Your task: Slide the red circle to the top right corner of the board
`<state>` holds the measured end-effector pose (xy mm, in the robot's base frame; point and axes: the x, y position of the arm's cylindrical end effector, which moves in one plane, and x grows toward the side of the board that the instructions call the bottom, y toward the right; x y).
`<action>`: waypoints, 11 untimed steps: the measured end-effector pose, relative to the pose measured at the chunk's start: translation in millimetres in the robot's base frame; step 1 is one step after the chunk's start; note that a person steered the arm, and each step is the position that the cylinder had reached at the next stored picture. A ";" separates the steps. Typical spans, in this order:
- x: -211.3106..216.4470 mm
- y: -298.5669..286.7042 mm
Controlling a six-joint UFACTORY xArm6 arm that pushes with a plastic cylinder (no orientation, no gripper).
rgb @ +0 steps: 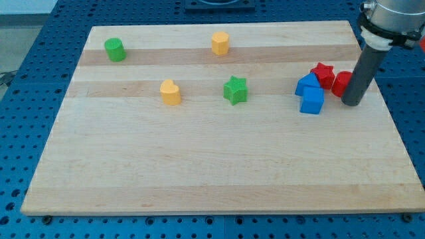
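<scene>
The red circle sits near the board's right edge, partly hidden behind my rod. My tip rests on the board just right of and slightly below the red circle, touching or nearly touching it. A red star lies just left of the red circle. Two blue blocks sit together below and left of the red star. The board's top right corner lies above the red circle.
A green star is near the middle. A yellow heart is left of it. A yellow hexagon is at the top centre. A green circle is at the top left.
</scene>
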<state>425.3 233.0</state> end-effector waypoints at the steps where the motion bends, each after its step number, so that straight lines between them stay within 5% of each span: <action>1: -12.5 -1.8; 3: -60.4 -3.9; 11: -116.7 -3.9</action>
<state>308.6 229.1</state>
